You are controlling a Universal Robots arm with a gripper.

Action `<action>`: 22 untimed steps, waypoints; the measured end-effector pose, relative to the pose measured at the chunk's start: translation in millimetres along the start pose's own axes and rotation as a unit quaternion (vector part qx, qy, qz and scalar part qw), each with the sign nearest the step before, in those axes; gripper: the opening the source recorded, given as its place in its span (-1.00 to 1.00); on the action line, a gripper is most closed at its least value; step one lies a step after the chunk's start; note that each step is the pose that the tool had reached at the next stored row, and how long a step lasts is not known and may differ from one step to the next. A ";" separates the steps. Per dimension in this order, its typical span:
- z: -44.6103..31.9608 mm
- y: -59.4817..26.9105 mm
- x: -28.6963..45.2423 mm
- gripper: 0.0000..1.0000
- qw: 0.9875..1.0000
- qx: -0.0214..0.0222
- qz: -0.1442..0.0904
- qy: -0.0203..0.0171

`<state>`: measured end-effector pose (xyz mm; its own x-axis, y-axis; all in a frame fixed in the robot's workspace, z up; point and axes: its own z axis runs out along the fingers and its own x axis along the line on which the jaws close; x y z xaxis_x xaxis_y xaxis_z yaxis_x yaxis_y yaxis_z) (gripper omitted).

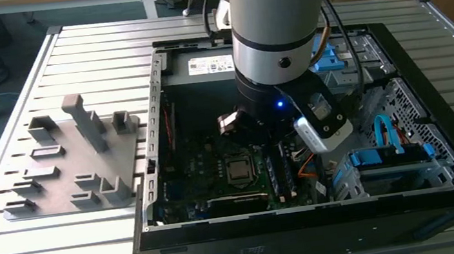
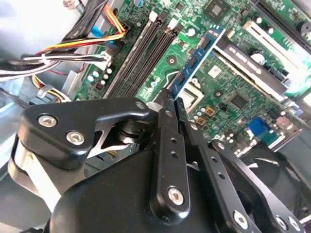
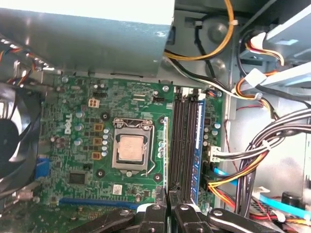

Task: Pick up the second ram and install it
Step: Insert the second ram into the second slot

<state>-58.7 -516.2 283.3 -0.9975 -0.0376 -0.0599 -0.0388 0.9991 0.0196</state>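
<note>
The jaws are clenched on the second ram (image 2: 197, 58), pinching its flat faces so it hangs edge-down, parallel to the memory slots (image 3: 183, 145) beneath, which we judge suits seating. Whether it is over an empty slot we cannot tell. Another stick (image 3: 198, 145) stands seated in the outer slot. In the exterior view the arm (image 1: 276, 30) blocks the jaws inside the case (image 1: 310, 240) on the table (image 1: 69, 250).

The second ram (image 2: 197, 60) is a long, thin blue board carrying black chips. It is held on edge, clamped in the gripper (image 2: 171, 99), over the motherboard (image 2: 233, 87). It runs parallel to the memory slots (image 2: 141, 53), which lie just beside it.
</note>
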 end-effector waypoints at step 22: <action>0.9 0.0 0.1 -0.73 0.999 -0.039 0.029 0.001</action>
<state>-58.8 -516.2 282.3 -0.9983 0.0196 -0.0541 0.0140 0.9948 0.1005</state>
